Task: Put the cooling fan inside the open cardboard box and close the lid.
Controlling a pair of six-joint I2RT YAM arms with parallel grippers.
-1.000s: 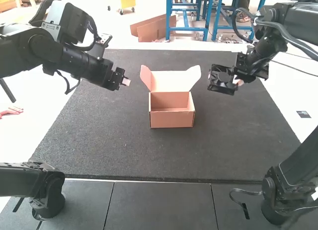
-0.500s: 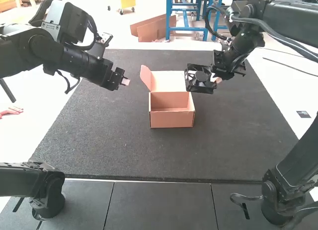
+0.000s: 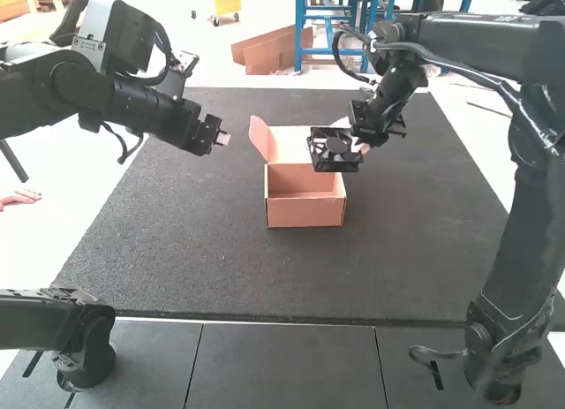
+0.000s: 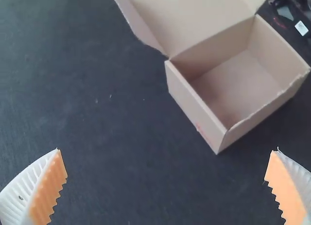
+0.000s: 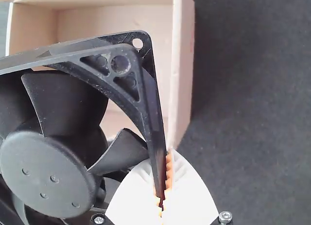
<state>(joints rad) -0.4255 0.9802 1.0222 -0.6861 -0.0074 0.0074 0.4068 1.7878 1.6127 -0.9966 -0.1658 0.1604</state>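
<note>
The right gripper (image 3: 360,147) is clamped on one edge of the cooling fan (image 3: 335,150), its orange pads pinching the thin frame wall. The fan juts out sideways from it, tilted, just above the right rear of the open cardboard box (image 3: 305,200). The step in hand looks like lowering the fan in. To do it well, carry the fan further from the near wall so the whole frame clears both that wall and the upright lid (image 3: 287,141). Then level it and let go only when it is low inside. The left gripper (image 3: 214,137) is spread wide and empty, with the box ahead of it and well apart. Count: one fan, one box, one lid, two grippers.
</note>
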